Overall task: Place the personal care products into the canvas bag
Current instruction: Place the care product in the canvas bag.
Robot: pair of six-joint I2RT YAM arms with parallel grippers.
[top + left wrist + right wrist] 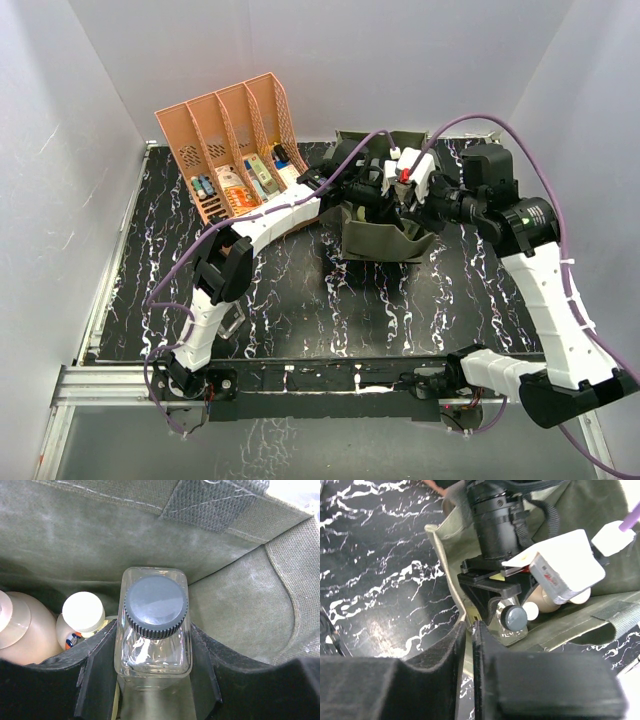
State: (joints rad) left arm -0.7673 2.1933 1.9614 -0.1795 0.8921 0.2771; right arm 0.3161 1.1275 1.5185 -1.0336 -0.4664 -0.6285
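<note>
The olive canvas bag (385, 242) stands at mid-table with both grippers at its mouth. My left gripper (153, 656) reaches down inside it, shut on a clear square bottle with a dark ribbed cap (155, 607). Beside that bottle in the bag sit a tan bottle (22, 630) and a white-capped bottle (83, 612). My right gripper (469, 630) is shut on the bag's near rim (445, 555), with a thin strip of fabric pinched between its pads. In the right wrist view the dark cap (514, 617) shows just below the left gripper's black body.
A salmon-orange slotted rack (215, 125) stands at the back left, with small colourful boxes and tubes (240, 185) standing in its slots. The table is black marble-patterned (300, 300). White walls close in both sides and the back.
</note>
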